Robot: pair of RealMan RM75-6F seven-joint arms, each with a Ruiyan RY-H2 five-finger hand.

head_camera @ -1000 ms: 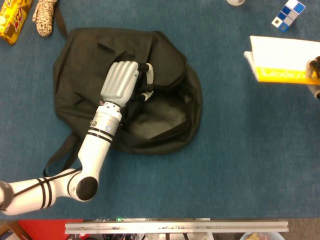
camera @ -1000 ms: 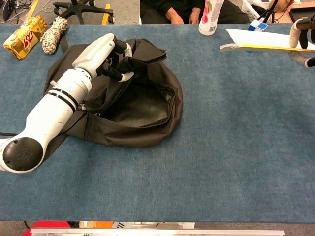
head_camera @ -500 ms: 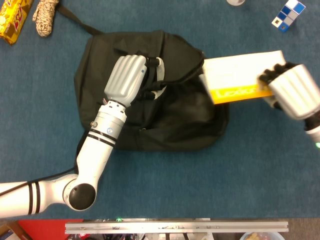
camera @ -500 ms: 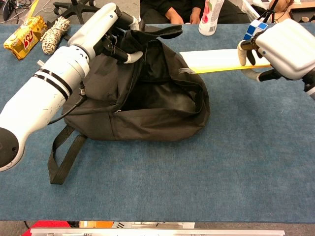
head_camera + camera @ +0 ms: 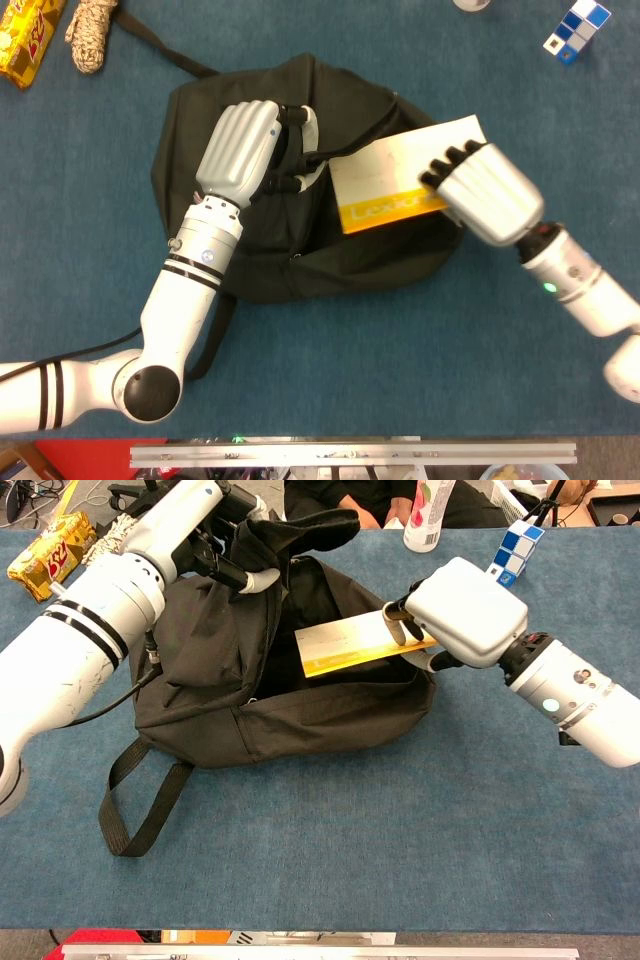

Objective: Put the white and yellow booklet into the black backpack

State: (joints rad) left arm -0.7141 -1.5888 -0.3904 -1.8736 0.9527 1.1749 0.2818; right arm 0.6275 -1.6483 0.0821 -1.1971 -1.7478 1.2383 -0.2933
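Two hands share the job: left hand (image 5: 225,525) pinches the backpack (image 5: 200,670) rim in its fingers, lifting the mouth wide, while right hand (image 5: 465,610) clamps the booklet (image 5: 345,645) at its three o'clock end, nosing it over the opening, not yet inside.

The blue-carpeted table (image 5: 400,810) is occupied by the black backpack (image 5: 250,720), a rope bundle (image 5: 88,30), a yellow packet (image 5: 28,40), a checkered cube (image 5: 574,30) and a bottle (image 5: 428,515).
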